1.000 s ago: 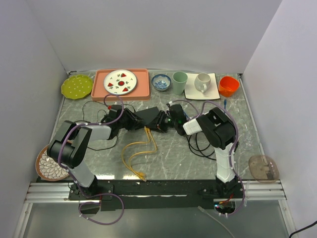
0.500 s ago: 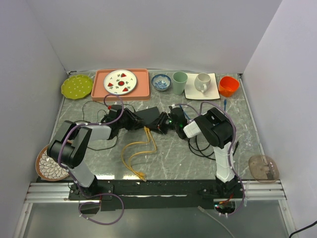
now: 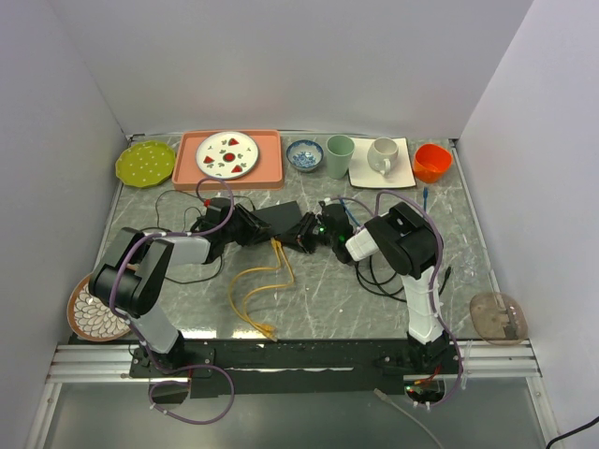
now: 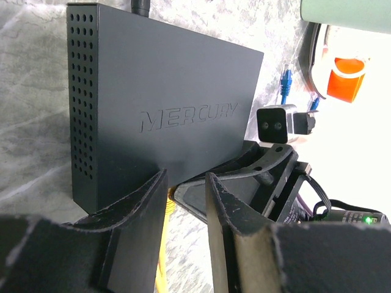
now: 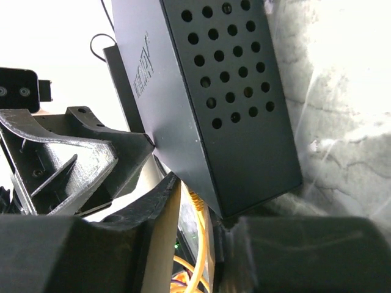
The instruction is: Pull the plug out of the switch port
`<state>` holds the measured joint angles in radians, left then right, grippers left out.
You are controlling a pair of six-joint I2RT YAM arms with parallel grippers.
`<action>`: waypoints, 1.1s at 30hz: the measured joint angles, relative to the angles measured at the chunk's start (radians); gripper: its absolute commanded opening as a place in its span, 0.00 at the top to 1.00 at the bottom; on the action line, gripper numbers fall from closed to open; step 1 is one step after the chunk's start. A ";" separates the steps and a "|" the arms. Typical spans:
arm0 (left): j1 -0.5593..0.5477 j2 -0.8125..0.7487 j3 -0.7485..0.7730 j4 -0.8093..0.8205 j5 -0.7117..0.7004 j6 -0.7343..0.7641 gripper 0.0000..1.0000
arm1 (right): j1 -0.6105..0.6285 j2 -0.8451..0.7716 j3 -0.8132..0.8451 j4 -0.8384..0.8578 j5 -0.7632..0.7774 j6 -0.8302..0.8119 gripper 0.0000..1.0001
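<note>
The switch [image 3: 279,215] is a flat black box lying mid-table between both grippers. It fills the left wrist view [image 4: 171,79] and the right wrist view [image 5: 226,91]. A yellow plug [image 3: 277,244] sits in its near edge and also shows in the wrist views [image 4: 170,195] [image 5: 197,198]. Its yellow cable [image 3: 248,290] runs toward me. My left gripper [image 3: 256,231] [image 4: 186,183] is at the switch's left near corner, jaws narrowly apart, with plug and cable in the gap. My right gripper [image 3: 301,232] [image 5: 204,207] straddles the plug from the right, jaws slightly apart.
Along the back stand a green plate [image 3: 145,164], a pink tray [image 3: 187,168] with a plate, a blue bowl [image 3: 304,155], a green cup [image 3: 340,156], a white mug [image 3: 382,156] and an orange bowl [image 3: 431,162]. Black cables [image 3: 374,271] loop right of the switch. A patterned plate [image 3: 89,313] lies front left.
My right arm has turned its gripper a little and narrowed its jaws at the switch. The left arm and the switch have not visibly moved.
</note>
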<state>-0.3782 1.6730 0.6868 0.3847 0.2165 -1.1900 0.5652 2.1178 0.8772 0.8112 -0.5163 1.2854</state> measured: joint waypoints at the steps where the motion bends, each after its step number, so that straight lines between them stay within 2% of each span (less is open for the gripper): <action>1: 0.000 0.000 0.000 0.001 0.001 0.000 0.63 | 0.000 0.000 0.000 0.000 0.000 0.000 0.79; 8: 0.000 0.000 -0.005 0.008 0.005 0.000 0.63 | 0.000 0.008 0.001 0.013 -0.002 -0.007 0.89; 13: 0.000 0.000 -0.006 0.011 0.005 0.000 0.63 | 0.000 0.008 0.001 0.015 -0.004 -0.019 1.00; 33: -0.008 0.003 -0.057 0.124 0.087 -0.038 0.62 | 0.002 0.001 -0.001 0.011 -0.003 -0.166 1.00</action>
<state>-0.3859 1.6764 0.6296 0.5083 0.3035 -1.2278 0.5671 2.1189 0.8761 0.8227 -0.5198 1.1194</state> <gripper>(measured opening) 0.379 0.195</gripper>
